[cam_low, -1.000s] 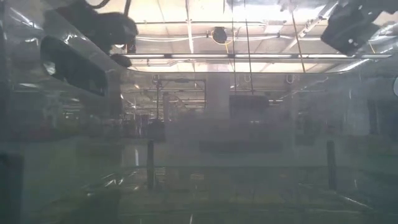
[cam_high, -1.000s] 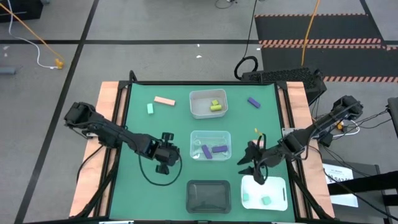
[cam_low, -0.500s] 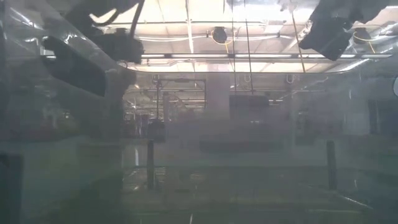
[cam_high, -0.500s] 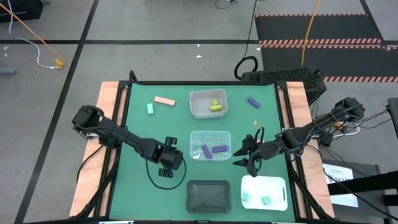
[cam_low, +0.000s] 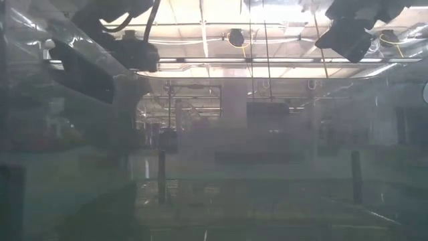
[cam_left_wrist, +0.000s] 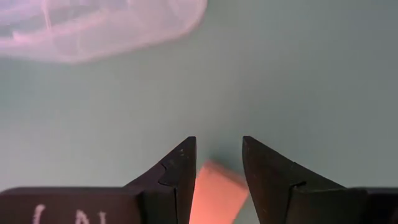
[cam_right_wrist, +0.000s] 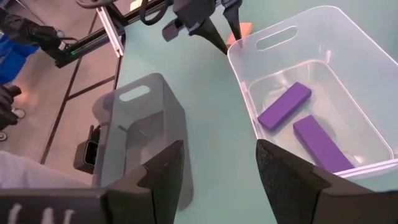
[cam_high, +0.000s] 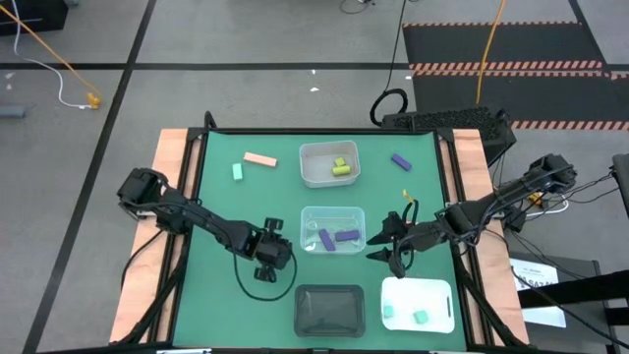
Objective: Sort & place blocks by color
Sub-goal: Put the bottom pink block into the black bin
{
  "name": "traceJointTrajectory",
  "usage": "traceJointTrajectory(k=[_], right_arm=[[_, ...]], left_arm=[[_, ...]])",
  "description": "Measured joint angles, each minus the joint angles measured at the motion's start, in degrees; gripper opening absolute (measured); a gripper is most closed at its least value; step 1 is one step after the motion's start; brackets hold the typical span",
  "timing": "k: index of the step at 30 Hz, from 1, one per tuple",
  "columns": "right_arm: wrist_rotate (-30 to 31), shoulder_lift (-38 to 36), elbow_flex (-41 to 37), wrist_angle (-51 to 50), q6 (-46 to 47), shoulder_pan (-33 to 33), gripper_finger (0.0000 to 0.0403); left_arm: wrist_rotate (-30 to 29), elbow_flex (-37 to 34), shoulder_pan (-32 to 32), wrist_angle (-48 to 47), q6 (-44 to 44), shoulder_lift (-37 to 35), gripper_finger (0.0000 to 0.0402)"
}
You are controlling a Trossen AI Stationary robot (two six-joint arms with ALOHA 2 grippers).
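Left gripper (cam_high: pixel 271 258): lower centre-left of the high view, low over the green bench (cam_high: pixel 221 211), just left of the clear centre tray; fingers (cam_left_wrist: pixel 180 168) narrowly parted above a salmon block.
Salmon block below the left gripper (cam_left_wrist: pixel 214 196): seen in the left wrist view between the two fingers, lying on the bench; the fingers do not hold it; its long axis runs roughly along the fingers, slightly slanted.
Right gripper (cam_high: pixel 389 246): lower centre-right of the high view, between the clear centre tray and the white tray; fingers (cam_right_wrist: pixel 158 171) spread wide, nothing between them.
Clear centre tray (cam_high: pixel 332 210): middle of the high view; holds two purple blocks (cam_right_wrist: pixel 284 106) lying flat, side by side, long axes at clearly different angles.
Upper clear tray (cam_high: pixel 327 150): upper centre; holds yellow-green blocks (cam_high: pixel 340 167).
Black tray (cam_high: pixel 330 308): bottom centre.
White tray (cam_high: pixel 418 288): lower right; holds two mint blocks (cam_high: pixel 422 317).
Loose salmon block (cam_high: pixel 259 159): upper left of the bench, long axis nearly left-to-right, tilted a little.
Loose mint block (cam_high: pixel 237 172): just below-left of it, long axis running up-down.
Loose purple block (cam_high: pixel 400 161): upper right, lying diagonally.
Low view: hazy; only the arms' dark shapes show at its top corners.
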Motion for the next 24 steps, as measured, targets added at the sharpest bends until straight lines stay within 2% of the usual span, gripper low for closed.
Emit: traceJointTrajectory(k=[6,10,14,17,20,24], right_arm=[[0.01,0.02,0.0,0.24,-0.02,0.0,0.0189],[0.02,0.02,0.0,0.43,0.11,-0.02,0.0189],[0.04,0.0,-0.02,0.61,0.1,-0.02,0.0189],[0.22,0.02,-0.02,0.56,-0.03,-0.05,0.0189],[1.46,0.02,-0.02,0.54,-0.12,-0.45,0.0189],[1.41,0.02,-0.02,0.56,-1.5,-1.72,0.0189]], left_arm=[[-0.49,0.47,-0.58,1.2,1.32,-0.42,0.0129],[-0.55,0.52,-2.39,-0.48,2.17,-2.26,0.0102],[-0.51,0.52,-4.06,-4.35,-3.37,-3.8,0.0061],[-0.07,0.55,-4.22,-7.96,-8.35,-3.91,0.0047],[1.17,0.5,-3.73,-9.3,-9.1,-3.9,0.0055],[1.52,0.5,-3.41,-10.29,-6.38,-3.9,0.009]])
